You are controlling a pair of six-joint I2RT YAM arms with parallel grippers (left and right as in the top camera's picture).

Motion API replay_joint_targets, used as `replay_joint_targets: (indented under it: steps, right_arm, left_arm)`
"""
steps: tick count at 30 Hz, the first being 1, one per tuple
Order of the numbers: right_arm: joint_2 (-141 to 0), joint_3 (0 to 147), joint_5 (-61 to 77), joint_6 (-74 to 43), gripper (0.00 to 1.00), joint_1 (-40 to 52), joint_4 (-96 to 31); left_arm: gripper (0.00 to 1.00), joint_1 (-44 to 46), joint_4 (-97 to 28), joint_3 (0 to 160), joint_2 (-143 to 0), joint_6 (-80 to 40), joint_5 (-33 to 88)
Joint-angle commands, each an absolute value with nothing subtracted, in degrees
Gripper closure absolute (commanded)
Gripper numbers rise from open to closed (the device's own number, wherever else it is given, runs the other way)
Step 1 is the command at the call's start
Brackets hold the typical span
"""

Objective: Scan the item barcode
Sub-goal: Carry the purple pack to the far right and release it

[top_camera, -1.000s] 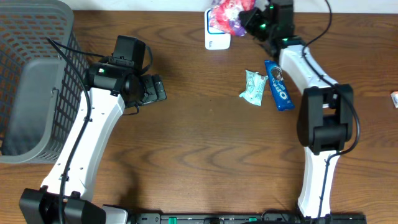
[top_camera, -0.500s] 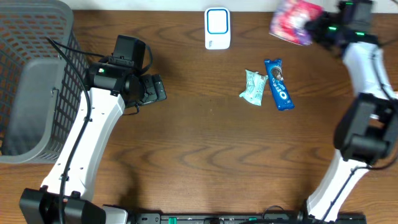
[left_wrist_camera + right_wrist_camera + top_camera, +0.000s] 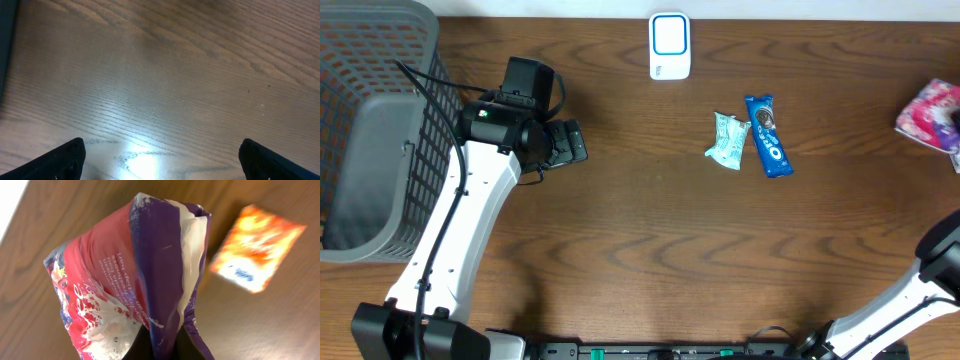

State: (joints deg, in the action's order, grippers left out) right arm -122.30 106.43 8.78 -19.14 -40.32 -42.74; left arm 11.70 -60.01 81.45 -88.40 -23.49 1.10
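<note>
The snack bag [image 3: 145, 275] was held by one thin edge in the right pincer [image 3: 159, 347], which was closed tight on it, above the far right side of the worktop [image 3: 650, 230] and well apart from the scanner [image 3: 670, 45]. With so slight a hold, the bag was judged liable to slip or twist, leaving its barcode turned away. The left pincer [image 3: 162, 161] was spread wide, with nothing in it. No item could be made out in the mesh basket [image 3: 380, 40].

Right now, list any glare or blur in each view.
Overhead: evenly lit and sharp, though the bag at the right edge looks smeared. Left wrist: a bright glare patch on the table near the bottom edge. Right wrist: the bag is close and fairly sharp; the orange packet behind it is blurred.
</note>
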Motion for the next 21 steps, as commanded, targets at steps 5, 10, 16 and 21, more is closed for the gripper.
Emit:
replay_joint_targets:
  steps: [5,10,16,21]
  right_arm:
    - [-124.4,105.9,7.8,-17.8,0.99,-42.9,-33.2]
    - [-129.4,105.9,8.8,-24.2,0.89,-42.6,-27.1]
    - [-132.4,106.0,12.2,-20.4,0.45,-42.7,-27.4]
    - [-125.6,106.0,11.5,-20.1,0.43,-42.5,-29.8]
  left_arm:
    - [0.02,11.5,-60.2,81.3,-88.5,-22.5,0.4]
    - [0.02,11.5,-60.2,81.3,-88.5,-22.5,0.4]
    - [0.02,11.5,-60.2,81.3,-88.5,-22.5,0.4]
    - [0.02,11.5,-60.2,81.3,-88.5,-22.5,0.4]
